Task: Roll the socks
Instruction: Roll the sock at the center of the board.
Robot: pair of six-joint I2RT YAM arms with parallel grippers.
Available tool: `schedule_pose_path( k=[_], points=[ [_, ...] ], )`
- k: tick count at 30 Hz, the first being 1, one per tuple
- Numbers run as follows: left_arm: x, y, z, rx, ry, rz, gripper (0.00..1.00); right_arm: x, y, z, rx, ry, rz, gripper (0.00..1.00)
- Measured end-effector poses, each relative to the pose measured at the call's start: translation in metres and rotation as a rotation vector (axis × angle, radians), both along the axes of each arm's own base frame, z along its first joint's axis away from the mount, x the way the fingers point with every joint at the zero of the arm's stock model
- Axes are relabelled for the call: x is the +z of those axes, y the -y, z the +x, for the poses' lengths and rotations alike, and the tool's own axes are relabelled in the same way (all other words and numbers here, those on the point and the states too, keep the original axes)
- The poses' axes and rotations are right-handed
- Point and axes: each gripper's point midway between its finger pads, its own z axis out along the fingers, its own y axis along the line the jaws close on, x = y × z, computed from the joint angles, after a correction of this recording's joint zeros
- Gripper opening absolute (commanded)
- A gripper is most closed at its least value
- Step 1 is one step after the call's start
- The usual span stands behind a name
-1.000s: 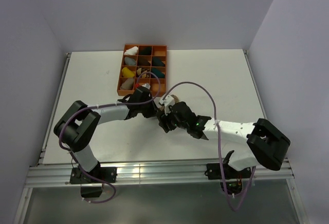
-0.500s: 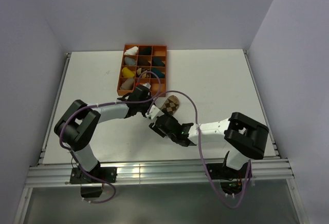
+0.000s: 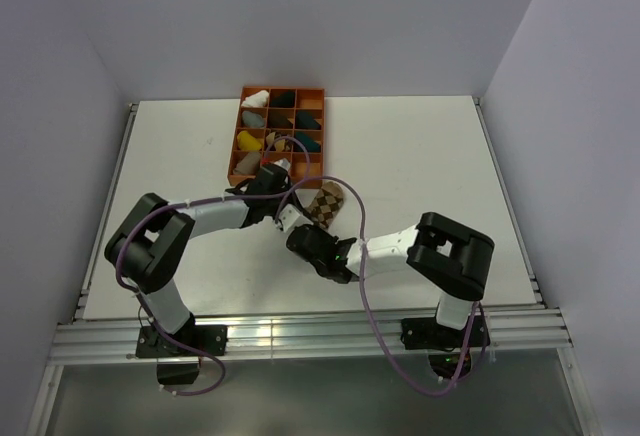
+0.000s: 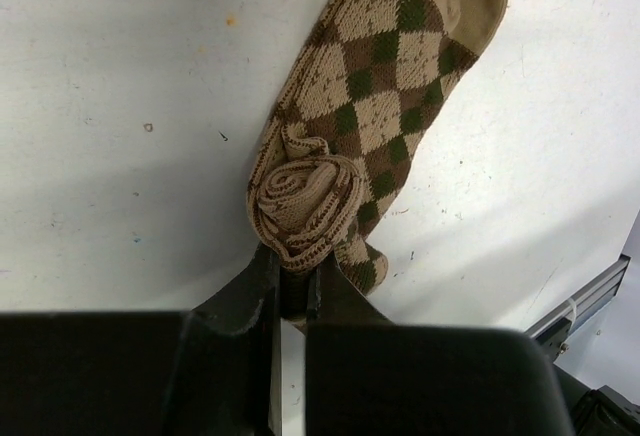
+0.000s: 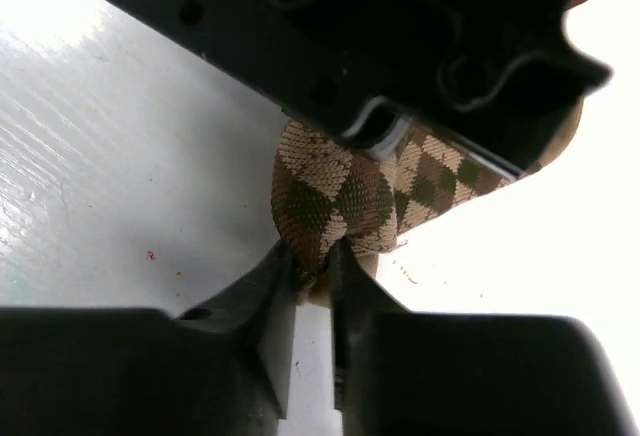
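Left end effector [image 4: 291,278] around rolled socks [image 4: 372,106]

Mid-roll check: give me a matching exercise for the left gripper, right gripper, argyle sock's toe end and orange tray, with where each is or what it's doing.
1. left gripper
2. right gripper
3. argyle sock's toe end
4. orange tray

A. at the far side of the table, with sock bundles inside
B. shut on patterned argyle fabric
C. lying flat, unrolled
D. shut on the tan rolled coil

Pairs: 1-D, 2-B, 3-C, 4-A
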Motion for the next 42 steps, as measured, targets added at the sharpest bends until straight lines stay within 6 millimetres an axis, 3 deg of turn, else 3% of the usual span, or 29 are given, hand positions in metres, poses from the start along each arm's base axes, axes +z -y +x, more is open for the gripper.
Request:
schedule_pose_path(
  k=[1, 2, 5, 7, 12, 28, 33, 42],
  points=[
    [0.000, -0.001, 0.001, 0.002, 0.000, -0.001, 0.05, -0.001, 0.000, -0.001, 0.000, -0.004, 0.001, 0.01],
    [0.000, -0.001, 0.001, 0.003, 0.000, -0.001, 0.08, -0.001, 0.000, -0.001, -0.004, -0.012, 0.009, 0.00],
    [0.000, -0.003, 0.001, 0.007, -0.003, -0.002, 0.27, -0.001, -0.002, -0.003, -0.003, -0.060, 0.055, 0.00],
    [0.000, -0.007, 0.001, 0.017, -0.004, 0.003, 0.52, 0.001, -0.006, -0.006, 0.011, -0.133, 0.127, 0.00],
    [0.001, -0.025, -0.004, 0.061, -0.008, 0.035, 0.65, 0.002, -0.007, -0.007, 0.030, -0.297, 0.254, 0.00],
    [0.022, -0.077, -0.020, 0.226, 0.090, -0.002, 0.66, 0.014, -0.024, -0.030, 0.181, -0.814, 0.539, 0.00],
    [0.023, -0.074, -0.008, 0.225, 0.108, 0.007, 0.57, 0.014, -0.026, -0.034, 0.209, -0.882, 0.545, 0.00],
    [-0.010, -0.054, 0.021, 0.156, 0.049, 0.059, 0.38, 0.013, -0.026, -0.043, 0.258, -0.920, 0.531, 0.00]
  ],
)
